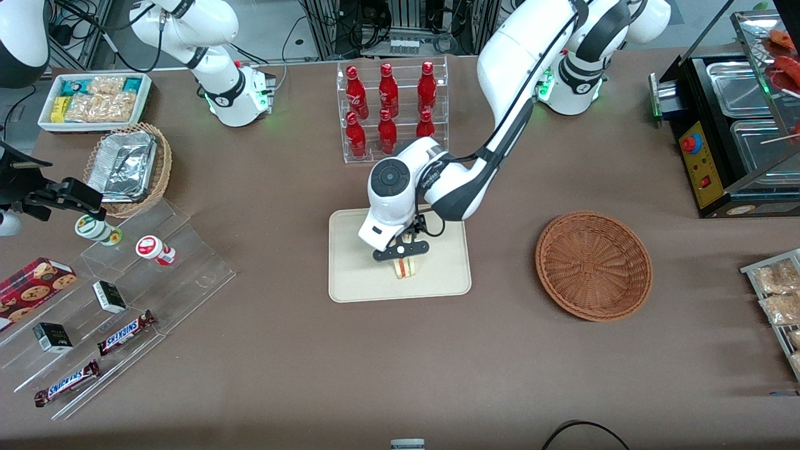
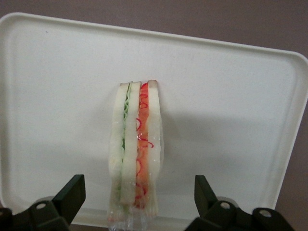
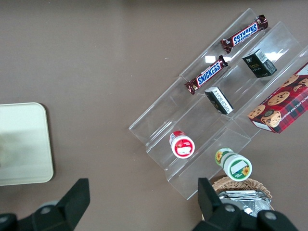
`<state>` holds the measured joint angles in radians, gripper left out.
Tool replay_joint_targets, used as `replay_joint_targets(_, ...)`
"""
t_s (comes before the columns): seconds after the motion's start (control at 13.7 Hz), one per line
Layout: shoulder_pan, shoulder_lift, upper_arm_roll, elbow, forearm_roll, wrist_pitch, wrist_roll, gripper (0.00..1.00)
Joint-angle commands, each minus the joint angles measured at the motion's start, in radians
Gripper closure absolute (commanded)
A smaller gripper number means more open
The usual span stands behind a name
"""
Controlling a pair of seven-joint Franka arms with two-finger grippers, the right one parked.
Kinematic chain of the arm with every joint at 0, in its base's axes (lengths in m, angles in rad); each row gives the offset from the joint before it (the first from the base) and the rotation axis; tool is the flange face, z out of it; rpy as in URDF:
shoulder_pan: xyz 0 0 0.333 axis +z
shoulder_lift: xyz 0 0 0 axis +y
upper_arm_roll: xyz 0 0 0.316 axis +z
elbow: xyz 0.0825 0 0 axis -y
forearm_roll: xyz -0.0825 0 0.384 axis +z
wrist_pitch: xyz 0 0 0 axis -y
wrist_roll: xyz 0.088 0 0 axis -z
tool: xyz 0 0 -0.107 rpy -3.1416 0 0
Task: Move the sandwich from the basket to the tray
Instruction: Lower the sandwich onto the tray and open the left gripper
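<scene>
The sandwich (image 1: 405, 267) (image 2: 137, 134) stands on its edge on the cream tray (image 1: 350, 287) (image 2: 231, 106), with its red and green filling layers showing under clear wrap. My left gripper (image 1: 403, 250) (image 2: 138, 197) hangs just above it and is open; each black finger (image 2: 72, 192) keeps a clear gap from the bread. The reddish-brown wicker basket (image 1: 594, 265) sits beside the tray toward the working arm's end of the table, with nothing in it. A corner of the tray (image 3: 24, 144) also shows in the right wrist view.
A clear rack of red bottles (image 1: 390, 109) stands farther from the camera than the tray. Toward the parked arm's end are a stepped acrylic shelf with snacks (image 1: 125, 294), a tan basket of foil trays (image 1: 128, 169) and a white snack bin (image 1: 94, 100). A black food warmer (image 1: 737, 131) stands at the working arm's end.
</scene>
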<state>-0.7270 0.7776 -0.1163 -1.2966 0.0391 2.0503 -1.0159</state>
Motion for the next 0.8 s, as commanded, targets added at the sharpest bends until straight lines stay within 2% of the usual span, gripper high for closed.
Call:
replay_joint_targets(0.0, -0.006, -0.044, 0.010, 0.039, 0.015, -0.093, -0.013, 0.00)
replay_joint_targets(0.15, -0.003, -0.079, 0.010, 0.037, 0.019, -0.104, 0.000, 0.00)
replay_joint_targets(0.36, 0.063, -0.115, 0.009, 0.037, 0.009, -0.157, 0.106, 0.00)
replay_joint_targets(0.73, 0.184, -0.178, 0.009, 0.002, 0.013, -0.237, 0.354, 0.00)
